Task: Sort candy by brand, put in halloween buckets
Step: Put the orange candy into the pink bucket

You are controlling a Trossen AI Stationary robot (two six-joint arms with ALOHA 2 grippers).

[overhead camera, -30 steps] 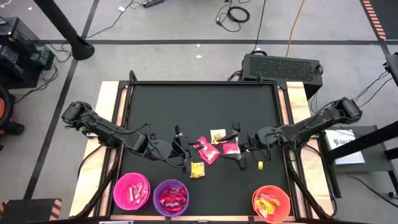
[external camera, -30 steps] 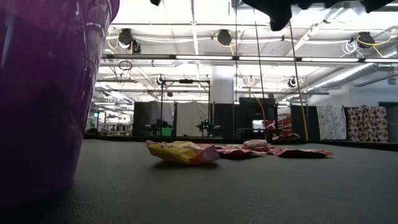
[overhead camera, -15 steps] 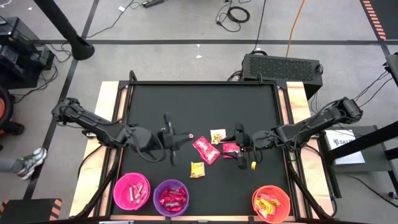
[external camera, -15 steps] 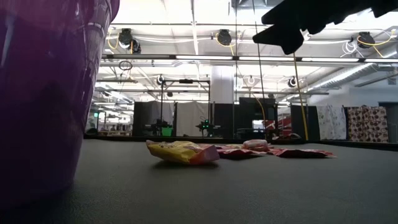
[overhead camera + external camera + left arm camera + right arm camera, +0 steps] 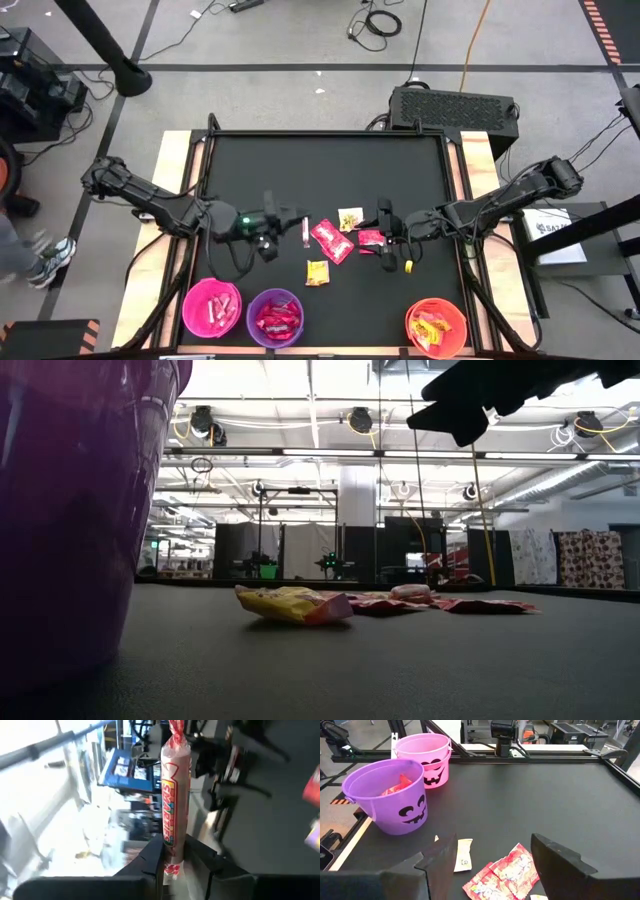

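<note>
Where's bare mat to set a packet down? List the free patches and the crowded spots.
Free: the far half of the black mat, beyond both arms, and the near strip between the purple bucket and orange bucket. Crowded: the middle, where loose candy lies between the left gripper, holding a Smarties roll, and the open right gripper.

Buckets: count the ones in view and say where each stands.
3, all along the table's near edge in the high view: the pink bucket at the left, the purple bucket right beside it, and the orange bucket apart at the right. None seems hidden.
</note>
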